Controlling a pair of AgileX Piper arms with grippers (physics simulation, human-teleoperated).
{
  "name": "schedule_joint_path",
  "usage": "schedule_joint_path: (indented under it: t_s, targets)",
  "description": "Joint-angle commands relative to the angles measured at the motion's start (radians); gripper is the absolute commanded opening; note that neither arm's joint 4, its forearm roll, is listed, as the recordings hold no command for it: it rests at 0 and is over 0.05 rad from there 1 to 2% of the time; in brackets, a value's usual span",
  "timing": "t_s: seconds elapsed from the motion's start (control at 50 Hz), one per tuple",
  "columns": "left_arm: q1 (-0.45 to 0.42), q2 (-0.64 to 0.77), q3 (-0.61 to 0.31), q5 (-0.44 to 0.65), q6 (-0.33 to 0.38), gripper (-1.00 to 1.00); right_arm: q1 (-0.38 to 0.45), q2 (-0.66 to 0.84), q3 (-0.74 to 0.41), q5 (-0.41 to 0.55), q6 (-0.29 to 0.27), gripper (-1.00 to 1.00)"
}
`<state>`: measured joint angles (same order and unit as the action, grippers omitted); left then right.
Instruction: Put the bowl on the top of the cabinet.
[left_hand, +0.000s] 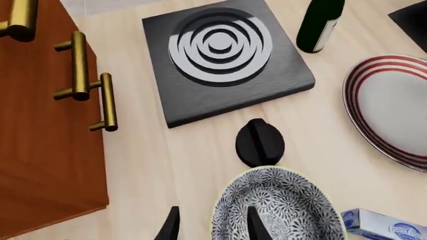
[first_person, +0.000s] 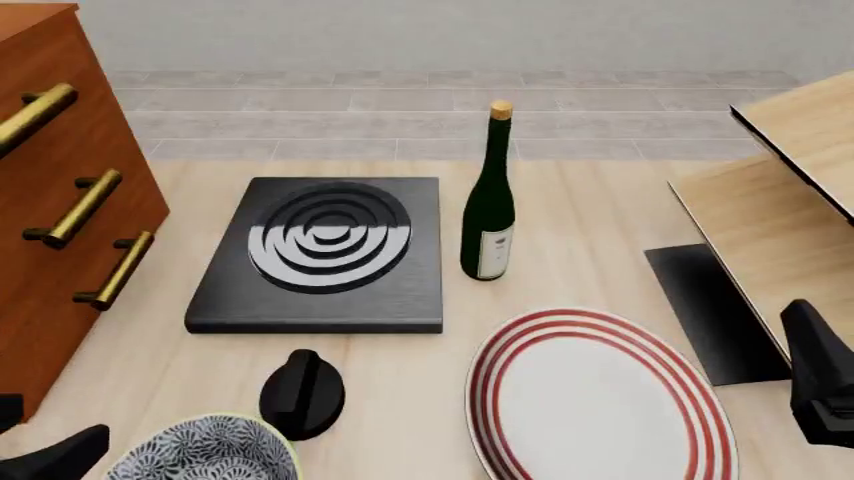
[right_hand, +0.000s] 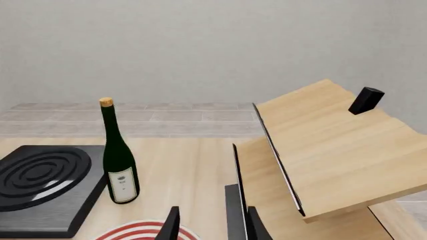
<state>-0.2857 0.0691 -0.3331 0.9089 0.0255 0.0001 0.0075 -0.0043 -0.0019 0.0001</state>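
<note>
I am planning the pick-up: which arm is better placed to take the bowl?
Left. The left gripper is already close to the bowl, beside the cabinet. The right gripper is far off, near the light-wood shelf.

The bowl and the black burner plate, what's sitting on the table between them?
A small black knob-like object stands between the bowl and the burner plate, seen in the front and left wrist views.

- I see the bowl (first_person: 200, 452) upright on the table near my edge, black-and-white floral inside, thin yellowish rim.
- I see the cabinet (first_person: 60, 210) standing at far left, reddish-brown wood with brass bar handles, just left of the bowl, apart from it.
</note>
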Motion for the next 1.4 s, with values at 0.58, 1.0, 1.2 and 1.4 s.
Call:
schedule_joint_path:
  t_s: [0.58,1.0,1.2,1.4]
  targets:
    - [-0.077,0.011,-0.015,0.101,-0.02,1.0,0.0,0.0,0.0,0.0,0.0,1.0]
    - [-0.069,0.009,0.068,0.061,-0.001,1.0,0.0,0.0,0.0,0.0,0.0,1.0]
    - [-0.072,0.012,0.096,0.042,0.011,1.0,0.0,0.0,0.0,0.0,0.0,1.0]
    - [-0.069,0.012,0.121,0.019,0.036,1.0,0.0,0.0,0.0,0.0,0.0,1.0]
